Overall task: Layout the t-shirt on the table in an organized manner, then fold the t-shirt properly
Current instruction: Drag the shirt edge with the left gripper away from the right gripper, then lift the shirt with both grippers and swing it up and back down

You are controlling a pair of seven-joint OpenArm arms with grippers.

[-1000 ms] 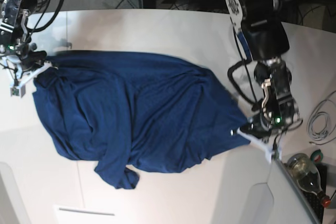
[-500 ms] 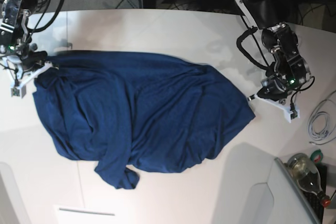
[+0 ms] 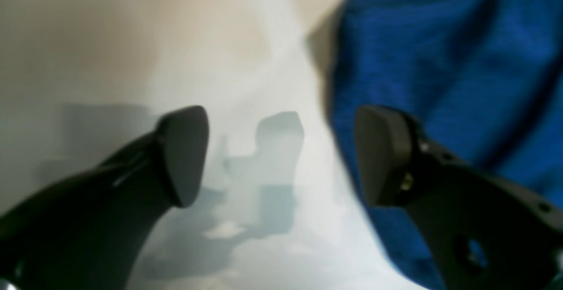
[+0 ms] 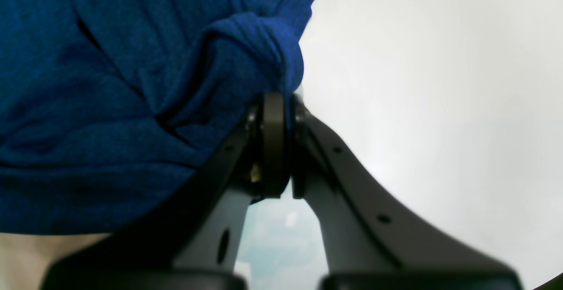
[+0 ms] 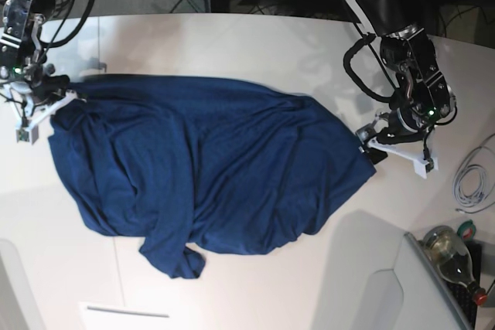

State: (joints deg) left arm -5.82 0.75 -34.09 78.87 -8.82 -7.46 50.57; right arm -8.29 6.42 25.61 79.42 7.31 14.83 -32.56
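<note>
The t-shirt (image 5: 201,164) lies spread on the table (image 5: 255,44); the right gripper (image 5: 48,102) sits at its left edge; the left gripper (image 5: 370,143) just beside its right edge.

Spread left gripper (image 3: 281,153) — beside t-shirt (image 3: 444,56)

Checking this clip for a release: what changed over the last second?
The left gripper let go of the t-shirt, its jaws now open, and moved up along the shirt's edge. The right gripper stayed shut on the opposite corner; only the shirt's right corner shifted on the table.
</note>
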